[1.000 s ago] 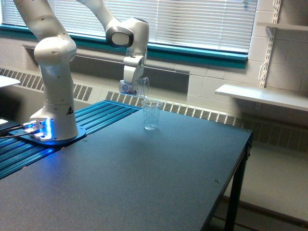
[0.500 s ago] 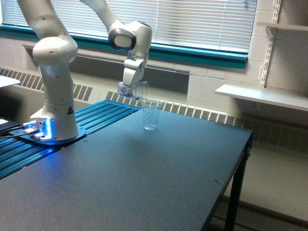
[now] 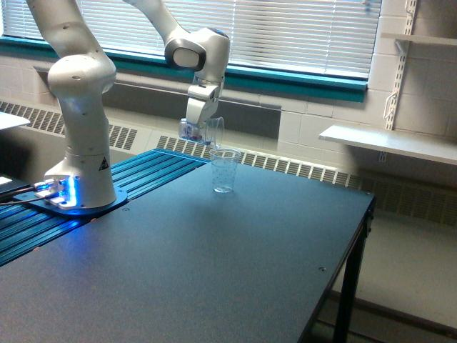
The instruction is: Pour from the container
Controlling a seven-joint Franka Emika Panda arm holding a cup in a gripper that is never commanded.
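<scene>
While tipped sideways, gripper (image 3: pixel 199 131) holds container (image 3: pixel 203 132)

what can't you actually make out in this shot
- Claw fingers, exterior view: too small and merged with the held container to separate.
- What the dark pieces in the container are: too small, blurred.
- Whether anything is falling into the speckled cup: too small to see.
- Arm's upper links: cut off by the top edge.
</scene>
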